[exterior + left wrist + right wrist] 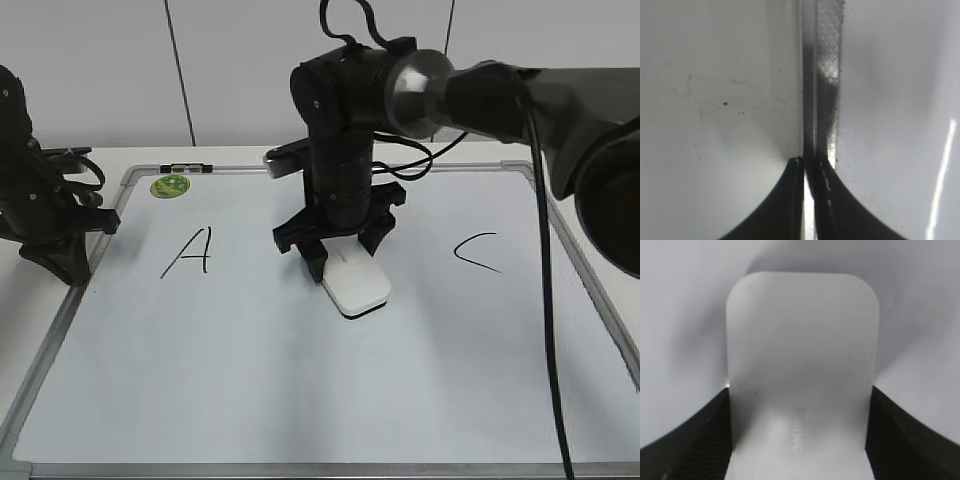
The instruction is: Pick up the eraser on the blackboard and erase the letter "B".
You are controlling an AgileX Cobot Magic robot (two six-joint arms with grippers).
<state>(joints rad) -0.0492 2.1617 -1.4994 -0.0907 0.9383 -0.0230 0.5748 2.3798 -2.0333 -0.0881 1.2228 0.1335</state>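
Lighting is bright, even, overhead. My wrist views are soft and blurred close up. A glare streak marks the blackboard [940, 175].

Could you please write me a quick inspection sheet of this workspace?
Surface: board flat on a white table.
Job's things: eraser on board; A and C visible; no B seen.
Clutter: green sticker; marker on top frame.
Grippers: right gripper shut on eraser; left gripper shut, at board's left edge.
Cables: black cable crossing the board's right side.
Surroundings: pale wall panels.
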